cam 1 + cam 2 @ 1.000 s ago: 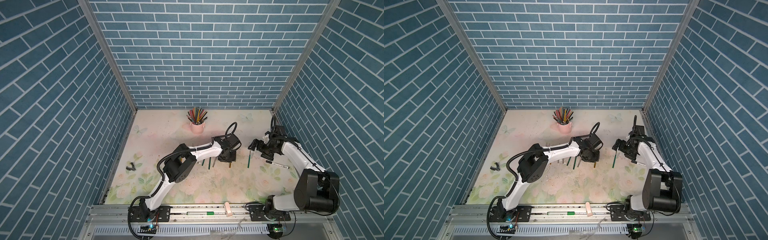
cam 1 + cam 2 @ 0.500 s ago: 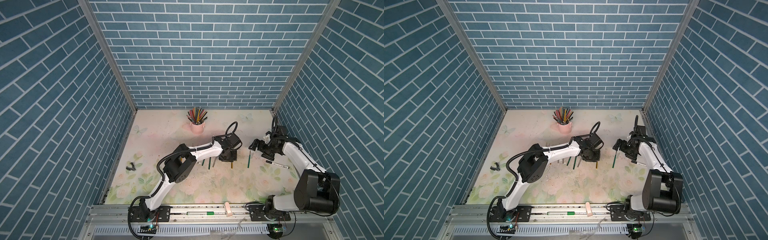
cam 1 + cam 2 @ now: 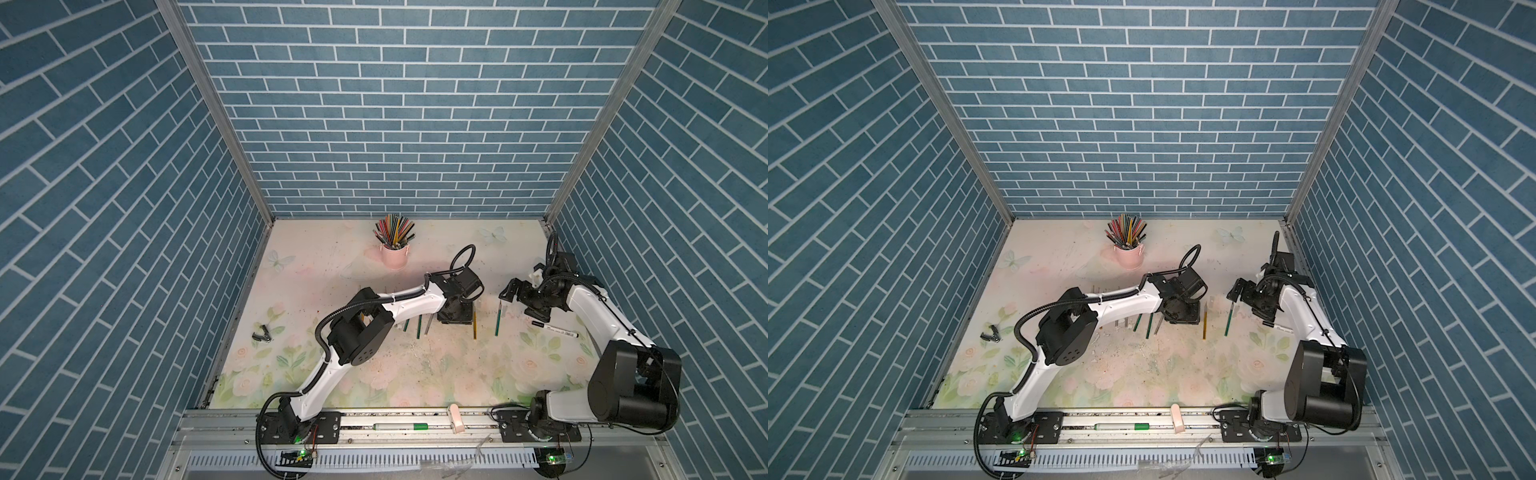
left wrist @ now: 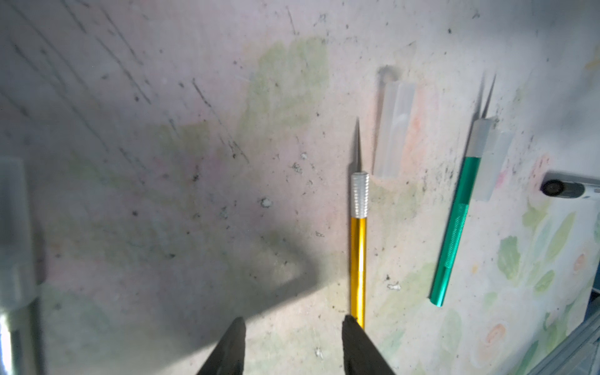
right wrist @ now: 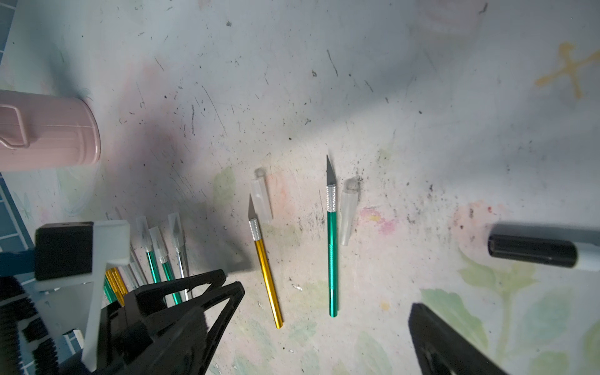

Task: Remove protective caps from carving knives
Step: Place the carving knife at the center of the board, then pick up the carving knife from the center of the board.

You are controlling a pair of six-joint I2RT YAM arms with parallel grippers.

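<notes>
The left gripper (image 4: 292,319) is parted, empty, at the gold knife (image 4: 358,259)'s end; the right gripper (image 5: 306,306) is spread wide behind the green knife and its loose cap.

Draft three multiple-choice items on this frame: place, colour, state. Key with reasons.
1. Where is the gold knife's loose cap?
A) on the table beside its blade
B) in the pink cup
C) in the right hand

2. Handle colour of the bare-bladed knife nearer the marker?
A) gold
B) green
C) silver

3. The left hand is:
A) open, empty
B) shut on the gold knife
C) shut on a cap

Key: 1A, the cap lies by the blade; 2B, the green knife lies between gold knife and marker; 3A, bare table shows between its fingers.
</notes>
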